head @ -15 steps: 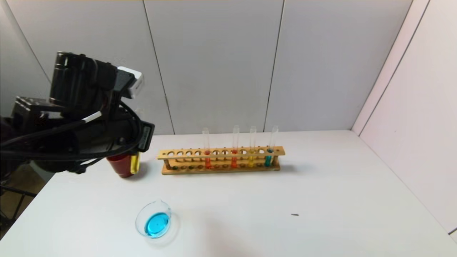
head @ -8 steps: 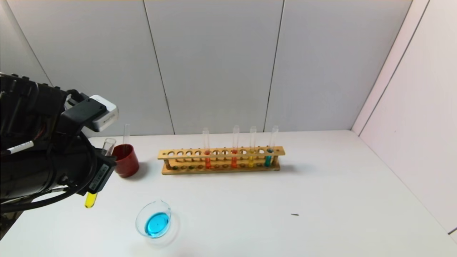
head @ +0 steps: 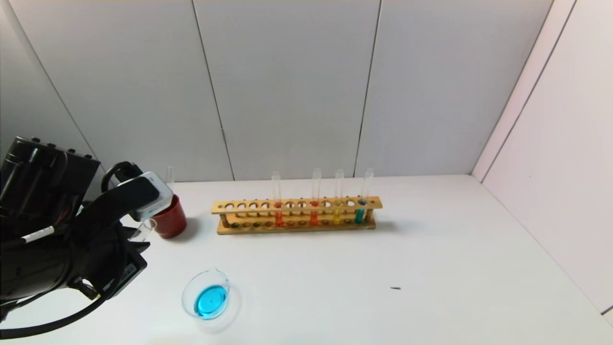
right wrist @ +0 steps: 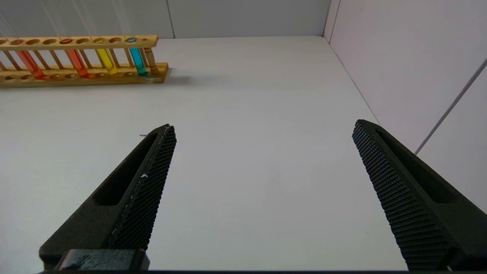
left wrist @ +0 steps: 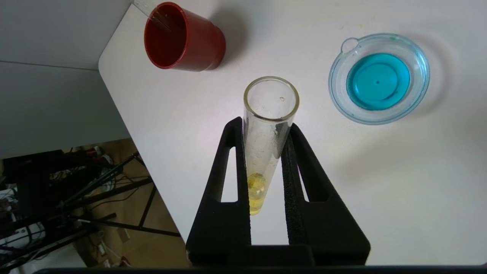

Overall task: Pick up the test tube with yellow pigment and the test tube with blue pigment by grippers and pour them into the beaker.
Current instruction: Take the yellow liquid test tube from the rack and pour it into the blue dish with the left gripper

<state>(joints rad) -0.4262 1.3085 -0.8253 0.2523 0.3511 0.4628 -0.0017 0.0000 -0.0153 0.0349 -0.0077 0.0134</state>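
Observation:
My left gripper (left wrist: 265, 125) is shut on the test tube with yellow pigment (left wrist: 268, 110). A little yellow liquid sits at its closed end. In the head view the left gripper (head: 136, 244) is low at the table's left edge. Only the tube's open mouth (head: 146, 227) shows there. The beaker (head: 187, 306) holds cyan-blue liquid and stands to the right of the gripper, apart from the tube; it also shows in the left wrist view (left wrist: 336, 97). No tube with bright blue liquid shows. My right gripper (right wrist: 262, 129) is open and empty above bare table.
A wooden rack (head: 297, 225) at the back holds two orange-red tubes, a yellow tube (head: 337, 215) and a teal tube (head: 359, 213). A dark red cup (head: 171, 223) with an empty clear tube (head: 169, 175) stands at the back left. The table's left edge (left wrist: 125, 125) is close.
My left arm has come down and back from the red cup towards the table's left front. The tube has turned with it, so its yellow end is now hidden in the head view.

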